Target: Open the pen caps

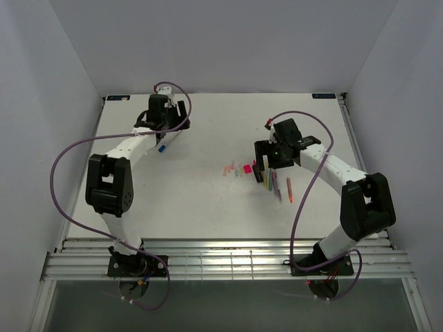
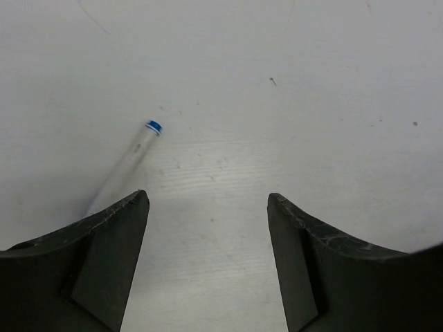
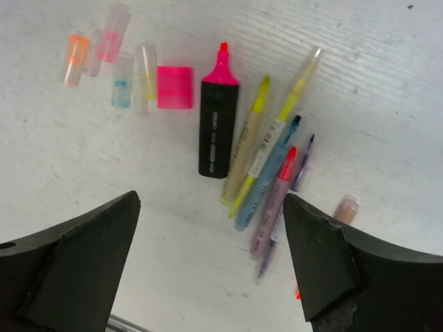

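Several loose pen caps lie in a row on the white table: orange (image 3: 73,59), clear pink (image 3: 112,34), blue (image 3: 121,90), yellow (image 3: 147,79) and solid pink (image 3: 174,87). To their right lie uncapped pens, a black highlighter (image 3: 216,131) with a pink tip and several thin pens (image 3: 266,166). My right gripper (image 3: 211,200) (image 1: 265,168) hovers open just in front of them, holding nothing. At the far left a white marker with a blue end (image 2: 135,155) (image 1: 160,147) lies just beyond my left gripper (image 2: 208,200) (image 1: 168,128), which is open and empty.
The back end of an orange pen lies to the right of the pens, close to my right finger. This orange pen (image 1: 289,189) lies apart on the right of the pen group. White walls enclose the table (image 1: 208,200) on three sides.
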Action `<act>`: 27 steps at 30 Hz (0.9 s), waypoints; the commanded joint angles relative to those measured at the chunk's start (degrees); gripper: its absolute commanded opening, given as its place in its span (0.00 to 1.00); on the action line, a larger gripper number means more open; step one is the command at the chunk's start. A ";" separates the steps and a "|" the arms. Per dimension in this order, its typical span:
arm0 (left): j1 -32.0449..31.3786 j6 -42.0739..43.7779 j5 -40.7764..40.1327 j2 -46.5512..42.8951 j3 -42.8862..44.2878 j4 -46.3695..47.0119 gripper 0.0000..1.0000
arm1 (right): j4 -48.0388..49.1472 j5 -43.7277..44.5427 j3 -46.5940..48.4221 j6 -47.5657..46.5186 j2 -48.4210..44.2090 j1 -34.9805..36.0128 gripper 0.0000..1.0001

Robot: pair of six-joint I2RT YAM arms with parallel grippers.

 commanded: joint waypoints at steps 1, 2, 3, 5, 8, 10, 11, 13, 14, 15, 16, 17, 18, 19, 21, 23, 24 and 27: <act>0.73 11.89 3.32 0.11 1.70 -0.30 0.79 | 4.90 -0.94 1.01 1.19 -1.59 2.05 0.90; 0.90 13.59 2.88 -0.07 1.26 1.70 0.79 | 5.44 -0.15 0.92 1.10 -1.95 3.63 0.90; 1.17 15.26 2.62 -0.15 0.82 2.51 0.77 | 5.88 0.30 0.66 0.83 -2.21 4.34 0.90; 2.48 17.64 3.40 1.15 2.04 2.08 0.74 | 7.63 0.30 0.31 -0.04 -3.61 6.18 0.90; 4.50 19.56 6.47 5.27 6.17 -1.42 0.59 | 10.44 -0.75 -1.45 -0.92 -6.07 7.77 0.91; 4.77 20.72 7.53 7.39 7.67 -2.75 0.49 | 11.50 -1.28 -2.50 -1.10 -7.65 8.13 0.93; 4.77 21.59 7.10 8.36 8.55 -3.72 0.46 | 12.29 -1.37 -2.86 -1.28 -8.10 8.21 0.94; 4.86 22.04 5.26 10.21 8.55 -3.99 0.44 | 13.26 -1.11 -3.99 -1.72 -9.50 8.30 0.94; 4.95 22.04 4.29 10.56 7.77 -3.73 0.44 | 13.79 -1.02 -4.44 -1.89 -9.94 8.30 0.94; 4.95 22.13 3.24 11.09 7.07 -3.03 0.44 | 14.75 -0.84 -4.88 -2.24 -10.38 8.30 0.94; 4.86 22.22 2.53 11.18 6.36 -2.33 0.44 | 15.19 -0.49 -5.40 -2.33 -11.17 8.22 0.94; 4.95 22.30 1.48 11.36 5.83 -1.36 0.45 | 15.81 -0.40 -6.36 -2.42 -11.61 8.30 0.94; 5.12 22.48 1.30 11.62 5.13 -1.01 0.46 | 16.42 -0.58 -6.72 -2.51 -11.79 8.30 0.94; 5.04 22.66 1.64 12.23 5.21 -1.00 0.46 | 16.60 -0.67 -7.07 -2.60 -12.05 8.30 0.95; 5.04 22.74 2.26 12.85 5.48 -0.74 0.46 | 16.78 -0.67 -7.69 -2.60 -12.14 8.30 0.95; 5.12 22.75 1.83 13.82 5.74 -1.09 0.46 | 16.78 -0.67 -7.95 -2.60 -12.14 8.22 0.95; 5.12 22.75 1.30 14.08 6.09 -1.35 0.46 | 16.87 -0.67 -7.96 -2.60 -12.23 8.30 0.95; 5.12 22.92 0.86 14.61 5.83 -1.53 0.46 | 17.13 -0.41 -8.31 -2.60 -13.02 8.22 0.95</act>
